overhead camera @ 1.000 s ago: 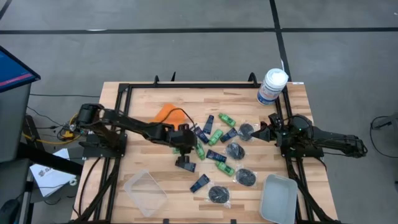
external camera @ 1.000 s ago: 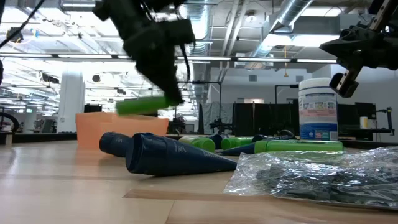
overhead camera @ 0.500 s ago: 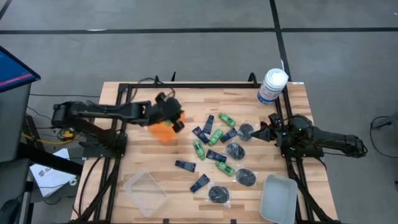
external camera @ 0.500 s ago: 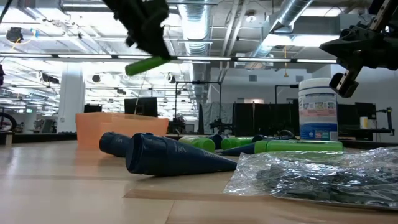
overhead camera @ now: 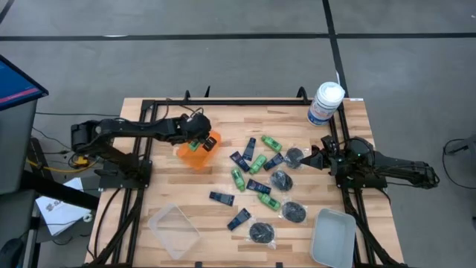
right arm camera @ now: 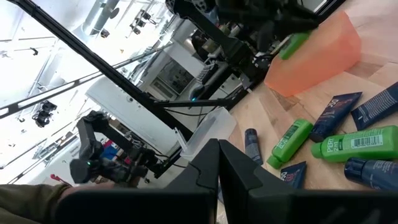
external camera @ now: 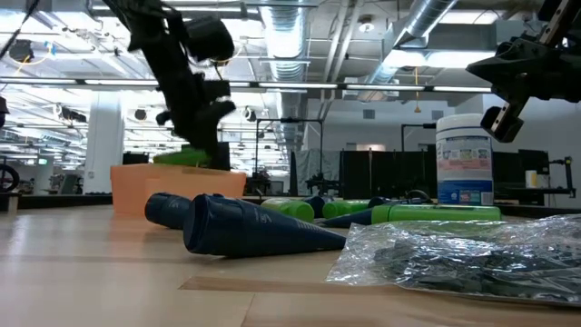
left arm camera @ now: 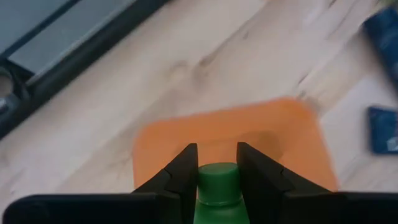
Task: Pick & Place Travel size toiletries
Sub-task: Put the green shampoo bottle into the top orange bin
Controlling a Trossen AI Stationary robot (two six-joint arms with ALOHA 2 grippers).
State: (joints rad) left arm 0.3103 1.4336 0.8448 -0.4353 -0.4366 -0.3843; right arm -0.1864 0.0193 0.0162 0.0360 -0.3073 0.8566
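Note:
My left gripper point(overhead camera: 199, 141) is over the orange bin point(overhead camera: 193, 156) at the table's far left and is shut on a small green bottle point(external camera: 186, 157). In the low view that bottle sits at the rim of the orange bin point(external camera: 177, 186). More toiletries lie flat mid-table: green bottles point(overhead camera: 238, 179), navy tubes point(overhead camera: 221, 198) and black round pieces in clear packets point(overhead camera: 280, 179). My right gripper point(overhead camera: 316, 158) waits shut at the table's right edge, above the table. My left gripper pinches the green bottle between its two fingers point(left arm camera: 183, 177). The bottle's cap end point(left arm camera: 217, 175) shows between the fingertips. The fingers come down from above over the orange bin point(left arm camera: 230, 140). The bottle is lifted clear of the table and lies about level.
A large white canister with a blue label point(overhead camera: 326, 103) stands at the far right corner. A clear tray point(overhead camera: 174, 229) lies near the left front and a pale grey bin point(overhead camera: 332, 237) at the right front. A black frame point(overhead camera: 223, 102) rims the table.
My left gripper, shut on the green bottle, has risen from the middle of the table and swung toward the far left edge. It has then come down over the orange bin. The bottle went up high and now sits at the bin's rim.

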